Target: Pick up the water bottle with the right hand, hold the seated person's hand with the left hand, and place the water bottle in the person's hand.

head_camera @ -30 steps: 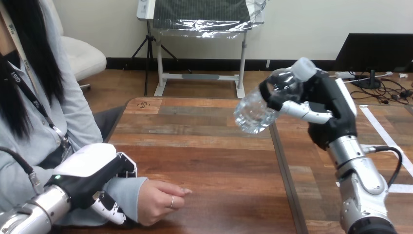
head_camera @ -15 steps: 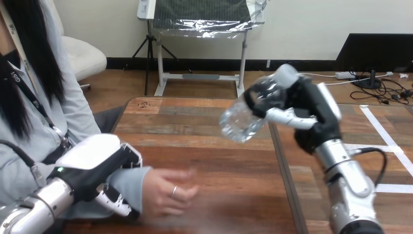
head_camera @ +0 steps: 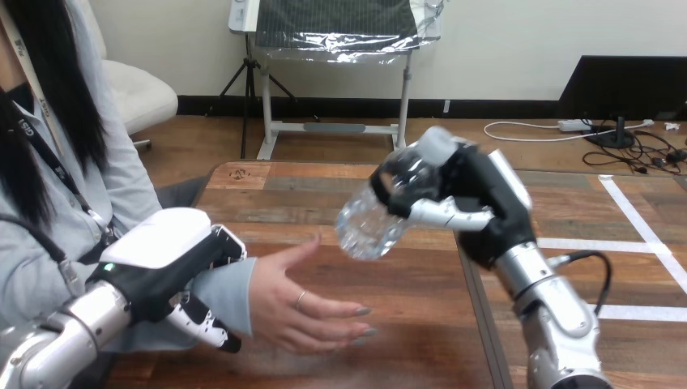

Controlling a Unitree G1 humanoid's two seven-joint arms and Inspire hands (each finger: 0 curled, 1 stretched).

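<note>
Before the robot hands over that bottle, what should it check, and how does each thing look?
1. The right hand grips the water bottle: ok, its fingers are curled round the bottle near the cap end.
2. The cap is on: ok.
3. The left hand steadies the person: ok, it is curled round the sleeved wrist.
4. The person's hand is ready to receive: ok, it is open with straight fingers.
5. The bottle is at the palm: not ok, it hangs in the air above the open hand and toward its fingertip side, apart from it.
6. The bottle is upright: not ok, it is tilted with its base toward the person.
</note>
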